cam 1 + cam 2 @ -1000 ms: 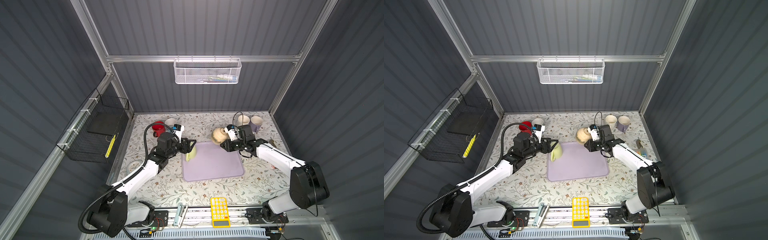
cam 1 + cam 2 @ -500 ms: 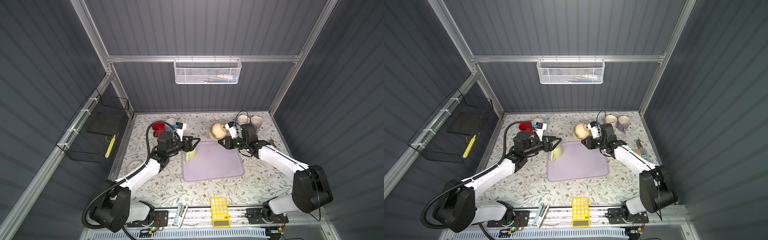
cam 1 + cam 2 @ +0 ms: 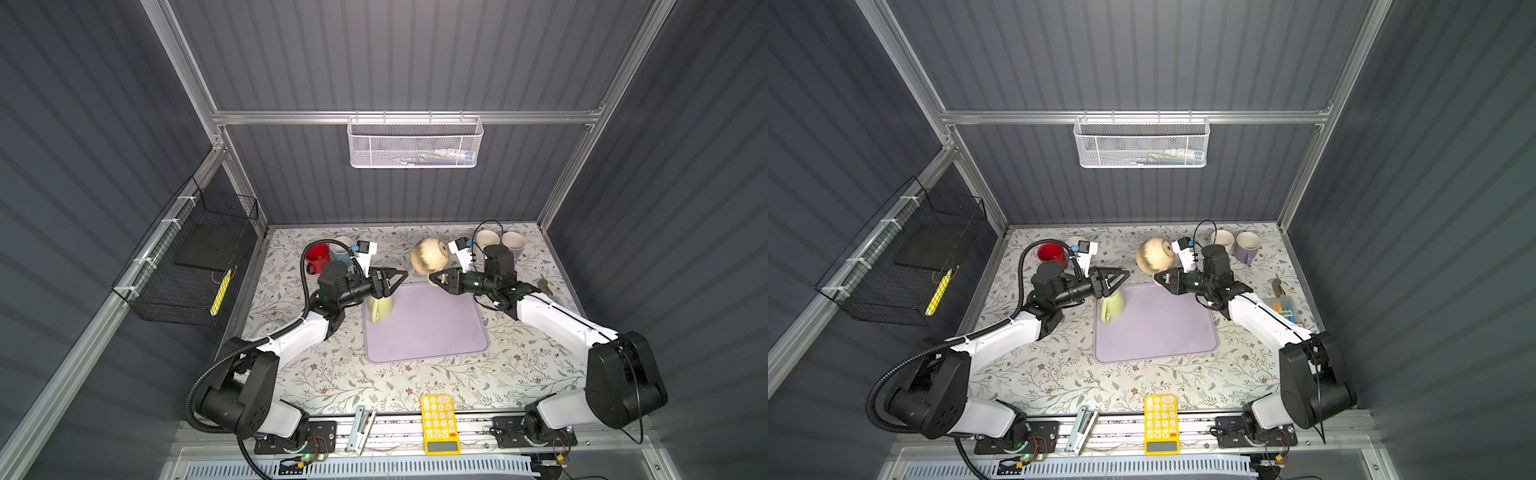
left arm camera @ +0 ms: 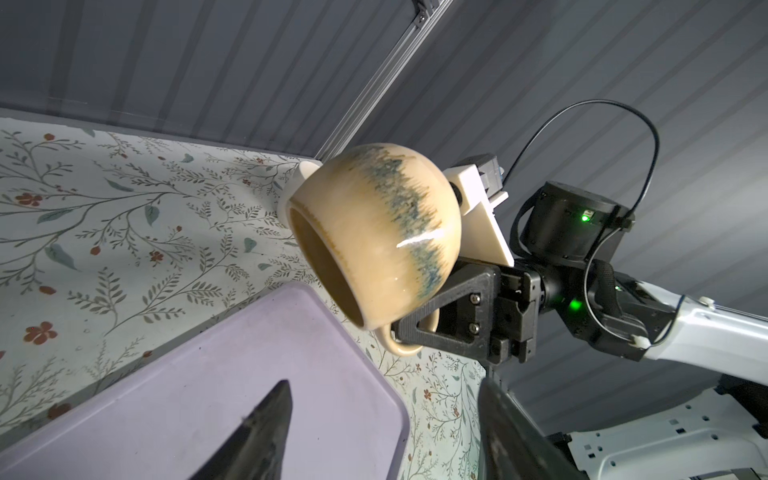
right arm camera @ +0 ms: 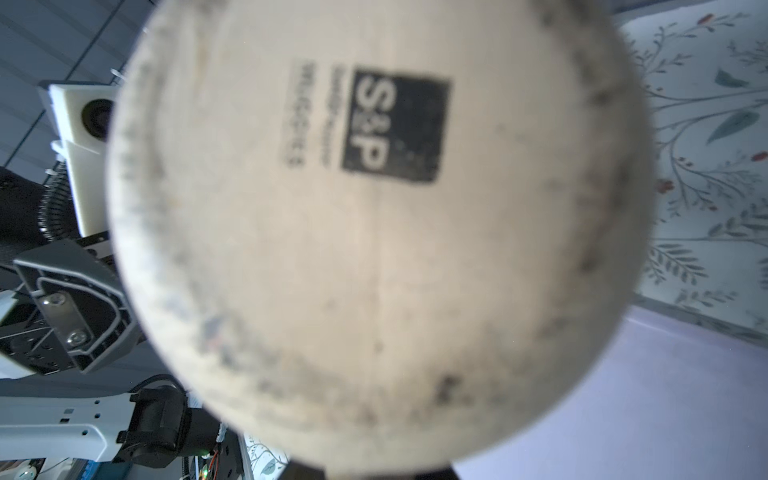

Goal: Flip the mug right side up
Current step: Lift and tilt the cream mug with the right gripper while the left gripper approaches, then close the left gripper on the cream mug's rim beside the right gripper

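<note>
A round beige mug [image 3: 430, 255] [image 3: 1155, 255] with a blue-green glaze streak hangs in the air over the far edge of the lilac mat [image 3: 428, 328]. It is tipped on its side, with its mouth facing my left arm [image 4: 328, 266] and its base filling the right wrist view [image 5: 374, 208]. My right gripper [image 3: 436, 279] [image 4: 419, 328] is shut on the mug's handle. My left gripper [image 3: 395, 282] [image 4: 382, 415] is open and empty, hovering just above a pale green mug [image 3: 382, 307] on the mat's left edge.
Red [image 3: 318, 257] and pale blue mugs stand at the back left. Two light mugs [image 3: 500, 241] stand at the back right. A yellow calculator [image 3: 440, 424] and a stapler [image 3: 360, 428] lie at the front. A marker pack [image 3: 1283, 309] lies right. A black wire basket [image 3: 187, 266] hangs left.
My right gripper has lifted the beige mug higher and a little toward the back, turning it. My left gripper has risen slightly and shifted right over the green mug.
</note>
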### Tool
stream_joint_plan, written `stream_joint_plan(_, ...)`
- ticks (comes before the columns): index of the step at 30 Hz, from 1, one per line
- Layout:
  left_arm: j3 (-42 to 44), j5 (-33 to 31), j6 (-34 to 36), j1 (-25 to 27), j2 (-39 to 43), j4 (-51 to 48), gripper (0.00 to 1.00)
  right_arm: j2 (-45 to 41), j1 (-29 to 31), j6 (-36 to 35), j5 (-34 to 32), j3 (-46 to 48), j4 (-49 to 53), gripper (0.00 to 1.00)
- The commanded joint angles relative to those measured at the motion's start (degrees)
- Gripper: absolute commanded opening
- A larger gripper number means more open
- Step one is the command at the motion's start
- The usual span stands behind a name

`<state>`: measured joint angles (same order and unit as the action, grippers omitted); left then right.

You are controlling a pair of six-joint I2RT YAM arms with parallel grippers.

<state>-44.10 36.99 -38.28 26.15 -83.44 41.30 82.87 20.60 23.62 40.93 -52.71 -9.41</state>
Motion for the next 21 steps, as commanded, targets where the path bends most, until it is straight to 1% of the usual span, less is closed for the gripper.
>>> stream_joint_plan(1,-2.84,2.88,-2.46,0.28,-1.3,6.11,0.71,-1.25,0.62,1.12,5.0,-0.47,-10.5,0.0)
stream_joint_plan(13,-5.81,3.94,-5.33,1.97,-5.21,12.6,0.71,-0.08,1.81,3.83,8.23,-0.64,-15.39,0.0)
stream_joint_plan(21,-7.31,4.84,-8.09,2.65,-7.61,17.67,0.67,1.46,2.23,7.22,10.68,-0.2,-21.04,0.0)
